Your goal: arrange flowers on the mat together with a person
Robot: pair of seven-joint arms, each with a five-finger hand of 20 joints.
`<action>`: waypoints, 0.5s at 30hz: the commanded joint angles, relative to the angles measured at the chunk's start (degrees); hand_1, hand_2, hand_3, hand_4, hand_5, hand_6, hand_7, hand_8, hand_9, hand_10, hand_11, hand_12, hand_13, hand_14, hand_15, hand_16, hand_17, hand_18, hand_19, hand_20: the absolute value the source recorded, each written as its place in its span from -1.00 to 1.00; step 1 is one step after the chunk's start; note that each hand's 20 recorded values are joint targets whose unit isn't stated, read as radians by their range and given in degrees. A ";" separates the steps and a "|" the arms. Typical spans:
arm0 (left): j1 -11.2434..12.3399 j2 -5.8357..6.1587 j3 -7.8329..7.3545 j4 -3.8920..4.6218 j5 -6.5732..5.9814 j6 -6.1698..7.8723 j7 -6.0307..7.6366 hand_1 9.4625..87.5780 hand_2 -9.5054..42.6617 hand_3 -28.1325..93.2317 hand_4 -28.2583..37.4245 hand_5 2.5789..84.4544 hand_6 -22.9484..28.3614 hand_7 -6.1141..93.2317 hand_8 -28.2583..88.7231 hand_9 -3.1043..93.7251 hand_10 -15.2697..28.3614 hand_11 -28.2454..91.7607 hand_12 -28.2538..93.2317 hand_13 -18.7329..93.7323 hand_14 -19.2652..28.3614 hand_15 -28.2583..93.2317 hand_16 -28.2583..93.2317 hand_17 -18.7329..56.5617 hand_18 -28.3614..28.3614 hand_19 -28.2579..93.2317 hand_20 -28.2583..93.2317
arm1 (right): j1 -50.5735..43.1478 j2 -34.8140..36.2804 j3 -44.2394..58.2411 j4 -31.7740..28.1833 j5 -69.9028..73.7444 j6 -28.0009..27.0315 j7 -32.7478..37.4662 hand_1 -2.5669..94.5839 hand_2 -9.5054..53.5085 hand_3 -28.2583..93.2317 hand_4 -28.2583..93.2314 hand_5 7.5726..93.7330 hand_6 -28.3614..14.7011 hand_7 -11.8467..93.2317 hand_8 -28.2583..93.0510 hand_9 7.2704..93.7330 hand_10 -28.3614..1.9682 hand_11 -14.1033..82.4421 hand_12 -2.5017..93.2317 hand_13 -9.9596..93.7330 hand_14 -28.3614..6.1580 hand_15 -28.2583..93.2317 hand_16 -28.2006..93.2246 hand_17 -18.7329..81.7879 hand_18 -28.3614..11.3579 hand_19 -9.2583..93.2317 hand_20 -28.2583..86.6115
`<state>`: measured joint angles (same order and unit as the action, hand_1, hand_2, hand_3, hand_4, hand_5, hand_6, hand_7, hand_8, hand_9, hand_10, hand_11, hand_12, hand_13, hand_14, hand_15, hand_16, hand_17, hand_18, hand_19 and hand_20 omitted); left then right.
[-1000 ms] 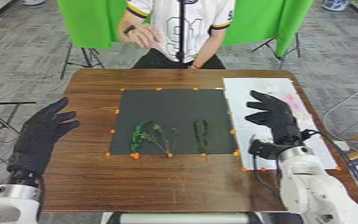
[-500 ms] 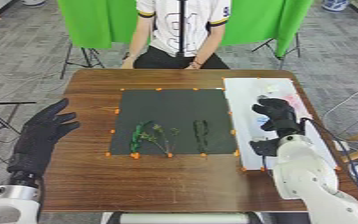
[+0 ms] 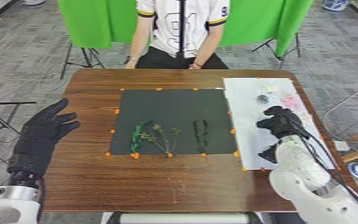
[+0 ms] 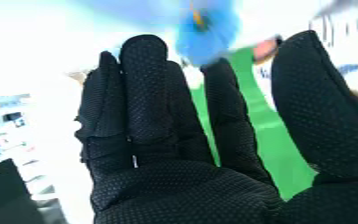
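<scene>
Hovering low over the white sheet (image 3: pixel 245 92) at the right of the head view, my right hand (image 3: pixel 282 122) is released: fingers extended, thumb well apart from them, nothing gripped. In the right wrist view a blue flower (image 4: pixel 206 35) lies near the fingertips; whether they touch it, I cannot tell. The spread looks meant to admit a bloom between thumb and fingers, so I judge the step as lining up a pick. The sheet seems to serve as supply: a pink flower (image 3: pixel 288 101) and a small greyish one (image 3: pixel 262 99) sit on its upper part. On the dark mat (image 3: pixel 171 107), mid-frame, three pieces stand side by side along the lower part: green sprig (image 3: pixel 137 137) leftmost, thin branching stem (image 3: pixel 165 140) beside it, long dark leaf (image 3: pixel 201 136) apart to the right. Greenery seems laid first as stems, upper mat presumably kept for blooms; arrangement early, by my estimate. Left hand (image 3: pixel 42 132) is at the left of the frame, fingers loose and unclenched, well clear of the mat, probably so the right has room. Next move calls for a light pinch from the side; petals could crush, or the flower could slide on the smooth-looking sheet.
</scene>
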<state>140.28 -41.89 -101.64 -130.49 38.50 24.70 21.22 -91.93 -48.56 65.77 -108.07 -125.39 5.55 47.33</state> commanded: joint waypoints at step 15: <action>1.66 0.80 0.40 0.01 -0.71 0.11 1.37 -0.62 -0.46 0.80 -0.98 -0.26 0.15 -0.50 -0.73 -0.28 0.55 0.05 -0.38 -0.26 0.86 0.47 -0.74 -0.72 0.79 0.33 -0.38 | 7.79 3.72 -15.64 10.32 -14.96 13.49 4.07 0.35 -1.00 0.41 -1.00 0.69 0.52 -0.28 -0.51 0.89 0.49 -0.52 -0.27 0.71 0.30 0.48 -0.24 0.40 -0.23 1.00 -0.22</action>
<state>140.34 -41.29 -100.98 -130.45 38.27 24.68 22.13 -82.71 -45.34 50.95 -99.83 -138.60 17.45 50.11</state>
